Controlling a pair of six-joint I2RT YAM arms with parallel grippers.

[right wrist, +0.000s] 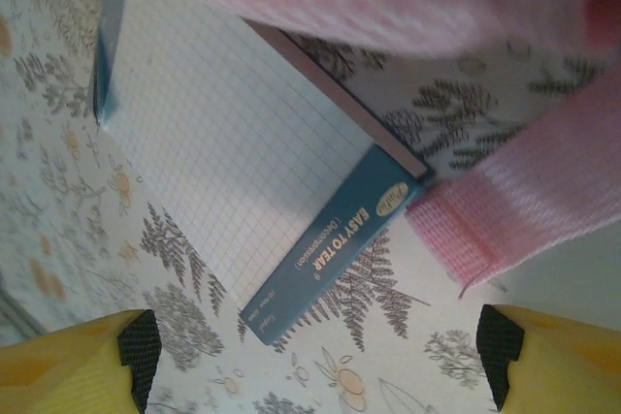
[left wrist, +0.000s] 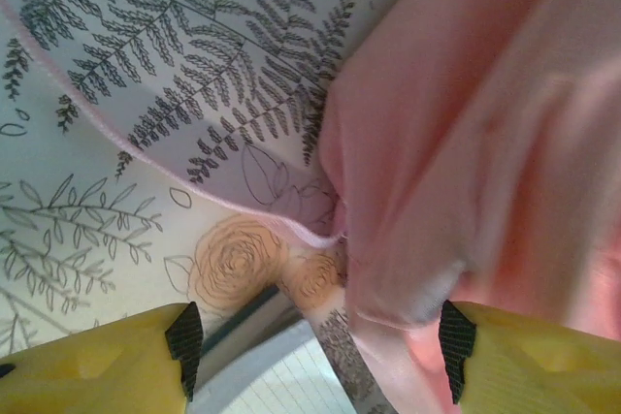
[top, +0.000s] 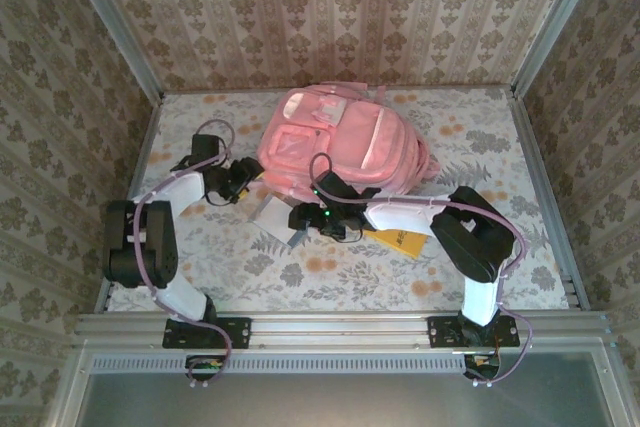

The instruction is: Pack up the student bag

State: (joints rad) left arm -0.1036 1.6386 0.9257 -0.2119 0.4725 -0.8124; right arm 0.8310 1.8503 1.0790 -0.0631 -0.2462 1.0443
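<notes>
Student bag: a large soft pink fabric backpack (top: pixel 340 142) lies flat on the far middle of the table, lighter pink front pockets facing up.
Table cover: pale cloth (top: pixel 250 267) printed with grey ferns and orange flowers, walled in by patterned panels.
Left gripper (left wrist: pixel 320 341): sits low at the near-left edge of the student bag. The yellow fingers with black pads (left wrist: pixel 184 341) stand well spread. A fold of the pink fabric hangs in the gap, close against one pad. Whether it touches that pad cannot be told from the wrist view, and nothing is pinched.
Right gripper (right wrist: pixel 320 351): hovers over the table just in front of the student bag's near edge, jaws spread wide, nothing between them.
Squared-paper pad: a white grid-ruled pad (right wrist: pixel 243 162) with a blue binding strip (right wrist: pixel 335 254) printed "EASY TO TEAR" lies flat on the cloth below the right gripper, its far edge tucked under the pink fabric.
Webbing strap: a pink woven strap end (right wrist: pixel 524 201) rests on the cloth just beside the pad's blue corner.
Yellow flat item: a thin yellow rectangle (top: pixel 400 239) lies on the cloth, partly under the right arm; too small to identify.
</notes>
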